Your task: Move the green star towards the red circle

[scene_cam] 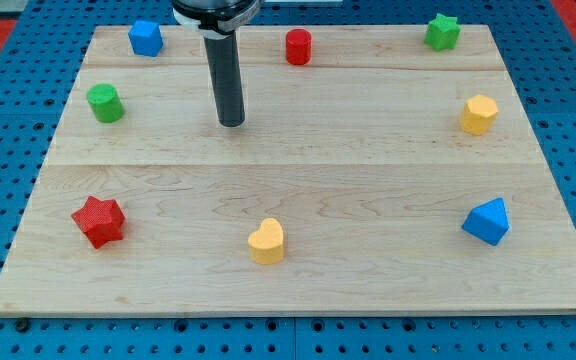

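Note:
The green star (442,31) sits near the top right corner of the wooden board (298,180). The red circle (299,47) stands at the top middle, well to the left of the star. My tip (231,122) rests on the board below and to the left of the red circle, far from the green star and touching no block.
A blue block (146,38) is at the top left, a green circle (105,103) at the left, a red star (99,220) at the bottom left, a yellow heart (266,241) at the bottom middle, a blue block (487,221) at the lower right, and a yellow hexagon (478,114) at the right.

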You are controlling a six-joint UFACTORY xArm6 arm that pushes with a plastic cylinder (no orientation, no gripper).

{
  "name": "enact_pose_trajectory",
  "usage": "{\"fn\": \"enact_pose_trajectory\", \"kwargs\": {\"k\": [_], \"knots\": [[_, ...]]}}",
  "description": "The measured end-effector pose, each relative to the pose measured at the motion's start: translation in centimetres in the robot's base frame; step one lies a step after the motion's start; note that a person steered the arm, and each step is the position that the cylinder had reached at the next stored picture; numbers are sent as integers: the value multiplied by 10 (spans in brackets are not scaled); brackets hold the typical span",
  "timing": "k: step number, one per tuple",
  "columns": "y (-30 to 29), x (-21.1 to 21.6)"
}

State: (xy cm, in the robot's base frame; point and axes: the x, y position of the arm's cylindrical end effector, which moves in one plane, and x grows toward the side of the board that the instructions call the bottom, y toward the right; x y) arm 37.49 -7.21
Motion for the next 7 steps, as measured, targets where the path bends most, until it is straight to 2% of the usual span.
{"fn": "enact_pose_trajectory", "kwargs": {"k": [4,5,6,7], "knots": [[-8,7],[38,-12],[133,-61],[225,-75]]}}
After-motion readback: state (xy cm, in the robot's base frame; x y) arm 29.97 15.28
